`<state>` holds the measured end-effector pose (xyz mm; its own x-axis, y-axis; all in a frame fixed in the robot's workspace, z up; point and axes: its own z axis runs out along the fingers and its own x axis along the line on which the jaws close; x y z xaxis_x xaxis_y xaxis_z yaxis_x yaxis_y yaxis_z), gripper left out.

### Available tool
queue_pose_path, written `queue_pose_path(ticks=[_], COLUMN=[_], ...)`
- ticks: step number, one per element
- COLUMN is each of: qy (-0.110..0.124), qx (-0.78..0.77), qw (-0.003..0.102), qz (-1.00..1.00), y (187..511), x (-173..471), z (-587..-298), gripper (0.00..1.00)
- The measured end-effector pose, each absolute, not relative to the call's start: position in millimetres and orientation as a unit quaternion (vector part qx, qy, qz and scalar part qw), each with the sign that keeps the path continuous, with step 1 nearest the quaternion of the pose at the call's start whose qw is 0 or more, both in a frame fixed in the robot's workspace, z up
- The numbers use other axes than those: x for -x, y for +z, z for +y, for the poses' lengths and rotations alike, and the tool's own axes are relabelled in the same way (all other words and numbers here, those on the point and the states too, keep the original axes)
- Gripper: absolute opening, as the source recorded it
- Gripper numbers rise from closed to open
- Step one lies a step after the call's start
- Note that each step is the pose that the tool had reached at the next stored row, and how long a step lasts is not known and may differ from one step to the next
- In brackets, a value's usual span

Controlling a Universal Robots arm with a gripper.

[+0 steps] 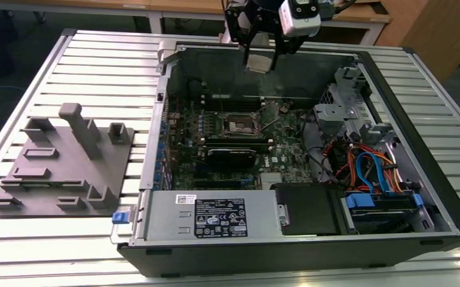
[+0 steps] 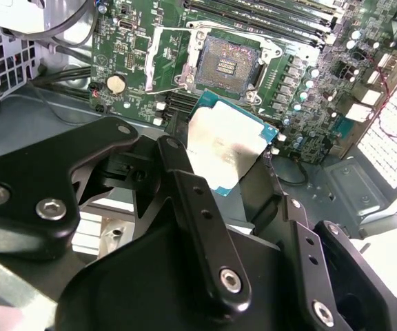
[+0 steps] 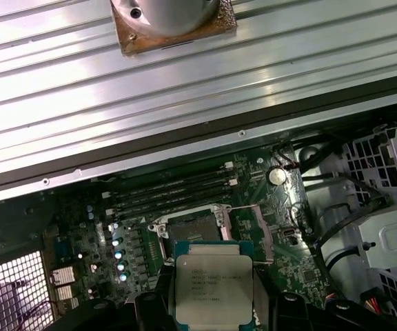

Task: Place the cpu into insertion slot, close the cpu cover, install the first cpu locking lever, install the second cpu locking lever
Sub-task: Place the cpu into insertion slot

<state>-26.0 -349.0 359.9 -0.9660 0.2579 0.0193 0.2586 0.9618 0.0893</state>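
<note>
– Slatted metal table [image 1: 70, 66] carries everything. The tower case [image 1: 214, 251] lies on its side with the panel off, so the motherboard [image 1: 286, 158] faces up at us. The grey fixture tray [image 1: 63, 161] sits at the exterior view's left, close beside the case.
– Agreed. Where do we have the arm?
– We see the gripper [image 2: 229, 162] hanging over the far wall of the case, above the board, not down at it.
– Slot status?
– The insertion slot [image 3: 188, 224] is bare, its dark centre exposed. The cpu cover [image 2: 153, 58] looks swung up beside it; we judge that's to leave the socket open from above.
– And the part?
– The cpu [image 3: 212, 283] is clamped between the two black fingers [image 2: 185, 186], pinched on opposite edges with the silver top toward the wrist. We read that grip as keeping the underside free for the socket.
– Position against the slot?
– In the air, near the slot in both wrist views but clearly apart from it, no contact. We'd call the first step not yet done.
</note>
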Motion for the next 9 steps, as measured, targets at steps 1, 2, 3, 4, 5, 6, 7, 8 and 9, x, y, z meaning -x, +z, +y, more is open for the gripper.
queue_pose_path(ticks=[1,2,3,4,5,6,7,8,9], qy=[-0.046,-0.046,-0.046,-0.046,-0.046,-0.046,-0.046,-0.046,-0.046], qx=[0.131,0.131,0.132,0.133,0.134,0.135,0.135,0.136,0.136], qw=[0.004,0.004,0.004,0.004,0.004,0.004,0.004,0.004,0.003], qz=[-0.99,-0.99,-0.99,-0.99,-0.99,-0.99,-0.99,-0.99,-0.99], y=[359.9,359.8,359.8,359.8,359.8,359.8,359.8,359.8,359.8], x=[26.0,26.0,26.0,26.0,26.0,26.0,26.0,26.0,26.0], z=[-348.9,-348.9,-348.9,-348.9,-348.9,-348.9,-348.9,-348.9,-348.9], gripper=[0.54,0.54,0.54,0.54,0.54,0.54,0.54,0.54,0.54])
